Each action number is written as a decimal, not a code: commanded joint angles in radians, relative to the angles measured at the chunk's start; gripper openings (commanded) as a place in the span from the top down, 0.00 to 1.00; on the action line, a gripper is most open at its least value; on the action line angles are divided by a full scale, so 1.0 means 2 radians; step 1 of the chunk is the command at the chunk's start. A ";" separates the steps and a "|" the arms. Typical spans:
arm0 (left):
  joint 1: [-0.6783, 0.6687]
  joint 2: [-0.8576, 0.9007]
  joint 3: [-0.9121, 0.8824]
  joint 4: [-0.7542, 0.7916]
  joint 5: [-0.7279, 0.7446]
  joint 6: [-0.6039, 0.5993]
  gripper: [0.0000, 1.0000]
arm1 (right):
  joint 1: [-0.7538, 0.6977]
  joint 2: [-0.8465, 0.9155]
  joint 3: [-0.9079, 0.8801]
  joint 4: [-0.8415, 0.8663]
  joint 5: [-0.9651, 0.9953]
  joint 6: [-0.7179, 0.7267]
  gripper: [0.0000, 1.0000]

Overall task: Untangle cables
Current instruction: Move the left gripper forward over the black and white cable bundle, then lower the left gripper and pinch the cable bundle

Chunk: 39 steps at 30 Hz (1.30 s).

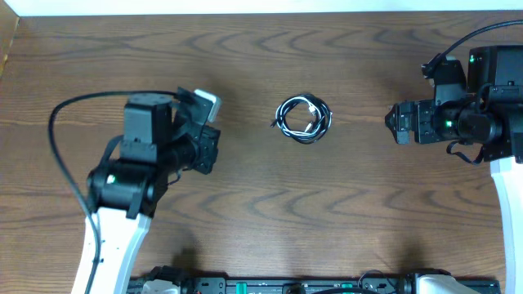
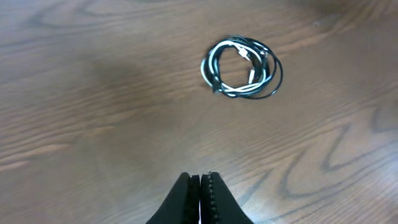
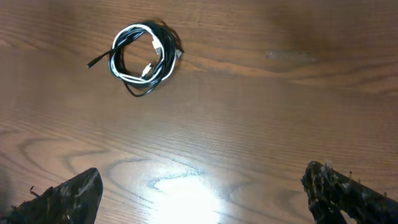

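Observation:
The cables (image 1: 304, 118) lie as one small coil of black and white cords in the middle of the table, also seen in the left wrist view (image 2: 242, 67) and the right wrist view (image 3: 141, 57). A thin black plug end sticks out of the coil (image 3: 93, 62). My left gripper (image 1: 214, 152) is well to the left of the coil, shut with nothing between its jaws (image 2: 201, 182). My right gripper (image 1: 391, 121) hovers to the right of the coil, open wide, its fingers (image 3: 78, 190) far apart over bare wood.
The wooden table (image 1: 261, 212) runs under both arms. A thick black wire (image 1: 65, 114) loops off the left arm. The table's front edge carries black hardware (image 1: 294, 286).

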 commanded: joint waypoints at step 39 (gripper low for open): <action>-0.146 0.357 0.011 0.332 -0.042 -0.074 0.02 | -0.042 0.079 -0.002 0.076 0.133 0.113 0.11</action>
